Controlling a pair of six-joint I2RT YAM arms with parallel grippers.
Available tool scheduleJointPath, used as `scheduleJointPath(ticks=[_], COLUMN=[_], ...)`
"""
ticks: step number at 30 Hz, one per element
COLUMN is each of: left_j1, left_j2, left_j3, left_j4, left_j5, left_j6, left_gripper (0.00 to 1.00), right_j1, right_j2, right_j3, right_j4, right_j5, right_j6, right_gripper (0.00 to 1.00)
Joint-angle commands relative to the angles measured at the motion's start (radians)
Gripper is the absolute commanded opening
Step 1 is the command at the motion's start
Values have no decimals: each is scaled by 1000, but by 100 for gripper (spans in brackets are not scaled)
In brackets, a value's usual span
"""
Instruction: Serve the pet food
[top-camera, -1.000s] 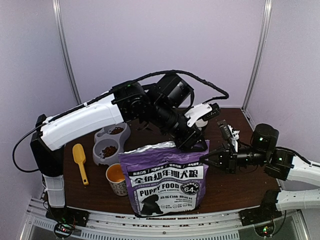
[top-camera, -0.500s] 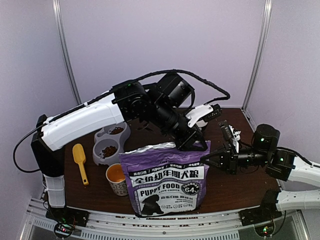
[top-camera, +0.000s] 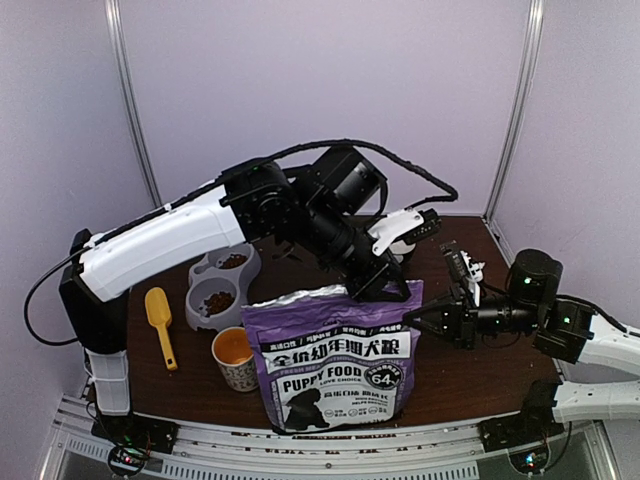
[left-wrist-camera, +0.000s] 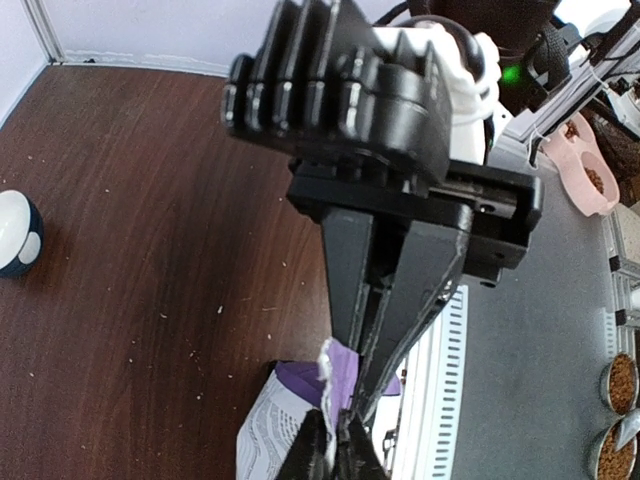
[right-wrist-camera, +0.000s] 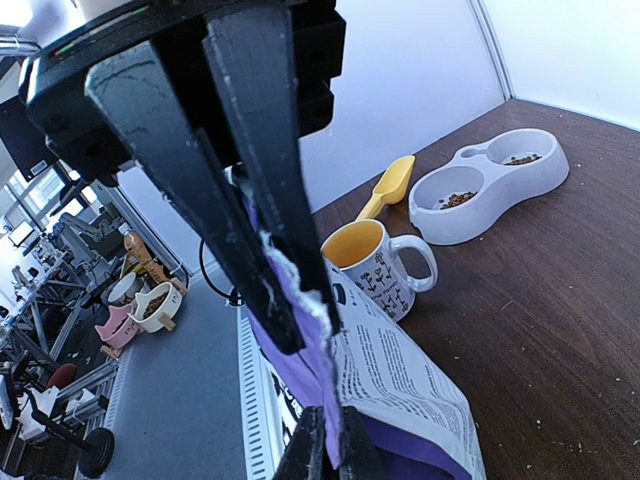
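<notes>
The purple "PUPPY FOOD" bag stands upright at the table's front. Its torn top edge is pinched from both sides. My left gripper reaches down from behind and is shut on the top right edge, where purple film shows between its fingertips. Shut as well, my right gripper grips the same corner from the right, just below. Brown pet food lies in both cups of the grey double bowl. Whatever the bag contains is hidden.
An orange-lined patterned mug stands just left of the bag, with a yellow scoop further left. The left arm spans the table's middle above the bowl. A small white and dark blue object sits on the table beyond the bag.
My left gripper has closed on the bag's top edge. The right gripper has kept its hold and barely moved.
</notes>
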Motion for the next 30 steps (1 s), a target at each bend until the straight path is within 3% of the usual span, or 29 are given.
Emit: scheduleJointPath(ticks=[1, 7, 10, 15, 23, 26, 30], left_j1=[1, 1, 2, 1, 1, 2, 1], left_j2=[-54, -80, -90, -100, -126, -127, -129], left_j3=[-30, -51, -60, -80, -99, -104, -114], left_j4=[-19, -19, -19, -23, -28, -41, -50], left_j5=[-23, -52, -59, -67, -83, -86, -85], left_j6=[19, 29, 30, 35, 45, 46, 47], left_gripper=[0, 1, 11, 0, 0, 11, 0], right_j1=[-1, -1, -1, -1, -1, -1, -1], right_j2=[-32, -40, -43, -44, -55, -61, -64], right_j3=[11, 11, 10, 12, 6, 7, 7], right_j4=[88, 90, 92, 93, 95, 95, 95], right_j5=[30, 45, 49, 52, 71, 76, 79], right_j6=[-16, -11, -10, -7, -2, -3, -2], right_gripper=[0, 0, 0, 0, 0, 0, 0])
